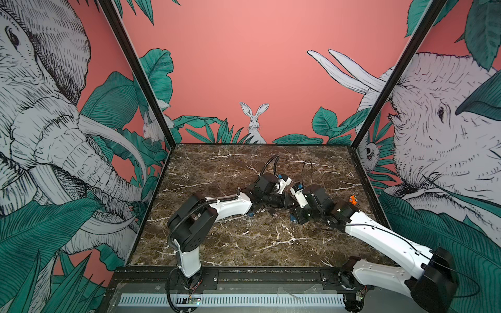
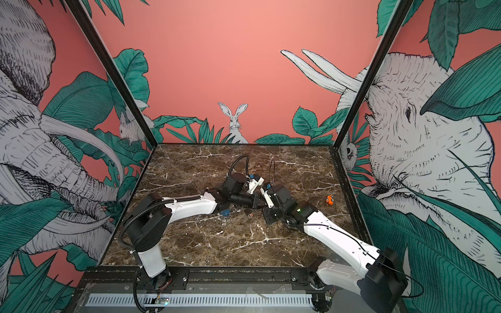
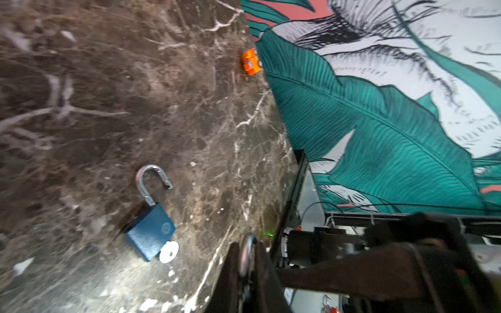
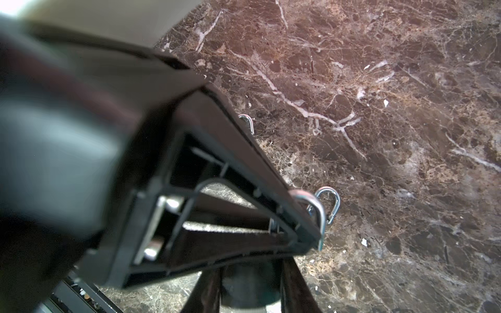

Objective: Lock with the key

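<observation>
The near half of the worktop (image 1: 257, 244) lay open, the far strip too. The middle was jammed: left arm (image 1: 230, 206) and right arm (image 1: 366, 230) met there, the left pincer (image 3: 247, 244) clamped on a shackle (image 3: 244, 258), a blue padlock (image 3: 150, 233) loose alongside. An orange toy car (image 1: 352, 199) sat toward the right edge.

A dark brown marble tabletop (image 1: 244, 244) with white veins sits between salmon-pink walls (image 1: 244, 54) printed with green leaves, elephants (image 1: 447, 122) and a rabbit (image 1: 254, 119). Black frame posts (image 1: 135, 67) mark the corners.
</observation>
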Robot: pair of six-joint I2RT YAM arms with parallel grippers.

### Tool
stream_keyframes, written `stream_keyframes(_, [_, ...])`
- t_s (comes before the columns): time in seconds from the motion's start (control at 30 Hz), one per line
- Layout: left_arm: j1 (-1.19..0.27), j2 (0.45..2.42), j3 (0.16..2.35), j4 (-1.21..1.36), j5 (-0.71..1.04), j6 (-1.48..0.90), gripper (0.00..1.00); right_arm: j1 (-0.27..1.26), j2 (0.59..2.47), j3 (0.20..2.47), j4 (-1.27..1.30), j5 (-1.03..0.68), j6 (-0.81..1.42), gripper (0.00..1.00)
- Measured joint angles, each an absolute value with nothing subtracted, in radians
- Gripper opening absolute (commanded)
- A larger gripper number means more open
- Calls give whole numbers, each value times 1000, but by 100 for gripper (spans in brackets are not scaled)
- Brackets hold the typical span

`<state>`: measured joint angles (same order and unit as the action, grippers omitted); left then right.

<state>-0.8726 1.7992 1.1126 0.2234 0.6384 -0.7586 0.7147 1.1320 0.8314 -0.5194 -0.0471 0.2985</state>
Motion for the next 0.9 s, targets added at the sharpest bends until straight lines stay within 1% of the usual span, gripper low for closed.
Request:
stream_keyframes(0.1, [-875,1799,1113,231,637,-760,0,715,1132,831,-520,-38,299,23])
stream_keyframes(0.13, [-875,1799,1113,232,637,-760,0,715,1132,831,-519,-36,299,24])
stream_keyframes(0.17, [-875,1799,1112,237,637,-760,0,715,1131,831,-516,-34,299,28])
stream_keyframes(0.3, [-875,1799,1087,290,624,-772,0,715,1101,813,-489,-9,307,61])
stream_keyframes(0.4, [-870,1799,1039,351,596,-817,0,715,1023,774,-448,17,311,77])
stream_keyframes(0.43, [-866,1799,1023,377,586,-837,0,714,989,758,-427,27,311,79])
stream_keyframes(0.57, [-849,1800,942,600,538,-980,0,699,789,622,-250,57,306,78])
stream_keyframes(0.63, [-841,1804,931,702,513,-1060,0,668,693,537,-156,55,306,76])
stream_keyframes(0.7, [-837,1816,933,826,488,-1155,0,602,621,474,-94,34,315,76])
stream_keyframes(0.77, [-833,1840,946,933,470,-1257,0,530,587,447,-47,-12,327,69])
stream_keyframes(0.83, [-833,1872,970,1007,459,-1362,0,474,567,442,-20,-50,327,66])
stream_keyframes(0.9, [-835,1892,981,1041,453,-1455,0,457,565,461,-24,-77,299,64])
